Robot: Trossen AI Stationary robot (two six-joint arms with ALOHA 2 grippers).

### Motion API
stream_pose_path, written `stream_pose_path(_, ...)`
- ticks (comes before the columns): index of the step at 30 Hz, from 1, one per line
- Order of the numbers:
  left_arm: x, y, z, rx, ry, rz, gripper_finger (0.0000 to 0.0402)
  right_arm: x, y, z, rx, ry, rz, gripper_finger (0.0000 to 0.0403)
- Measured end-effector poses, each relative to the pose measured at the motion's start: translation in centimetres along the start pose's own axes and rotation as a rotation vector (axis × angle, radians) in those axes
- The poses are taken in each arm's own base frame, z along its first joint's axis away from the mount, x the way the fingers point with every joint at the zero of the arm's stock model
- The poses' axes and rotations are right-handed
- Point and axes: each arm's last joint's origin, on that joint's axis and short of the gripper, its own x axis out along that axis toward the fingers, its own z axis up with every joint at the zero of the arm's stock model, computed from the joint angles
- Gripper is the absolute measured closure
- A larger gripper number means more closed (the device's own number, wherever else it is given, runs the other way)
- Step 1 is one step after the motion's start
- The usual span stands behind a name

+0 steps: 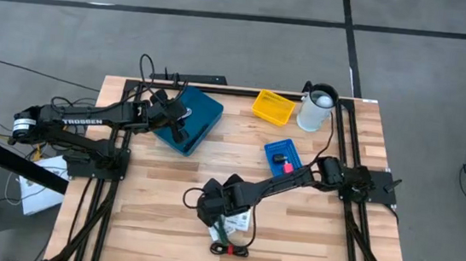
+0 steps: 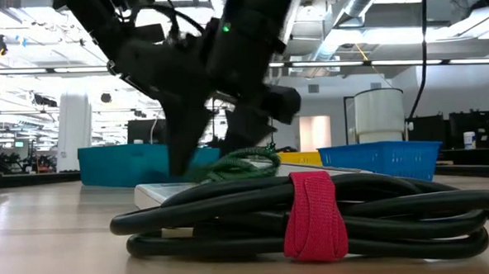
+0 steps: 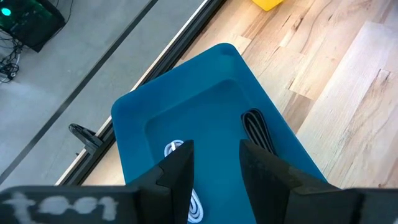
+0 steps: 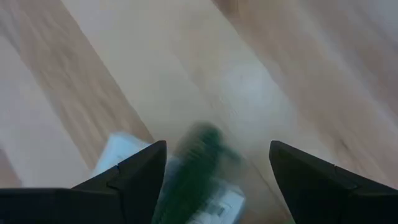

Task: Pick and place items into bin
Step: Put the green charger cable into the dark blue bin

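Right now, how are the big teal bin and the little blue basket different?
The teal bin is bigger and solid-walled; the blue basket is smaller, with mesh sides. The teal bin sits under the left gripper and holds a black cord and a white cord; the blue basket holds a small red-and-black piece. Both rest on the wooden table.

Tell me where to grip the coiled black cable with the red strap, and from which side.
Grip the black cable across the bundle at the red strap, coming straight down from above. It lies flat on the table, and the strap binds the loops there, so they would likely lift as one. The right gripper, open, is above the green cord beside it. The left gripper is over the teal bin.
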Motion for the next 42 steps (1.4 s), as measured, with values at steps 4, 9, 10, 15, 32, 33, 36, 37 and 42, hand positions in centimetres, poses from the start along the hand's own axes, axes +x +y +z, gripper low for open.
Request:
stream_pose_path(4,0.0,0.0,0.0,-0.001,-0.002,0.000,0.0282,1.3,0.4,0.0,0.013,0.000,0.040,0.0121)
stream_pose_path(9,0.0,0.0,0.0,-0.002,-0.003,0.000,0.0282,2.0,0.4,-0.1,0.018,0.001,0.040,0.0121)
stream_pose_path(10,0.0,0.0,0.0,-0.002,-0.003,0.000,0.0282,2.0,0.3,-0.1,0.016,0.008,0.037,0.0121)
stream_pose_path(15,0.0,0.0,0.0,-0.002,-0.003,0.000,0.0282,2.3,0.2,0.0,0.018,0.011,0.032,0.0125)
stream_pose_path(32,0.0,0.0,0.0,-0.002,-0.003,0.000,0.0282,1.5,0.0,0.6,-0.004,-0.005,0.048,0.0210)
stream_pose_path(33,0.0,0.0,0.0,-0.002,-0.003,0.000,0.0282,1.4,0.0,0.8,-0.007,-0.009,0.058,0.0210)
stream_pose_path(36,0.0,0.0,0.0,-0.002,-0.003,0.000,0.0282,0.9,-0.2,1.0,-0.016,-0.006,0.060,0.0207)
stream_pose_path(37,0.0,0.0,0.0,-0.001,-0.003,0.000,0.0282,0.8,-0.3,1.0,-0.019,0.001,0.053,0.0204)
stream_pose_path(42,0.0,0.0,0.0,-0.002,-0.003,0.000,0.0282,0.4,-0.7,1.1,-0.026,0.036,0.054,0.0187)
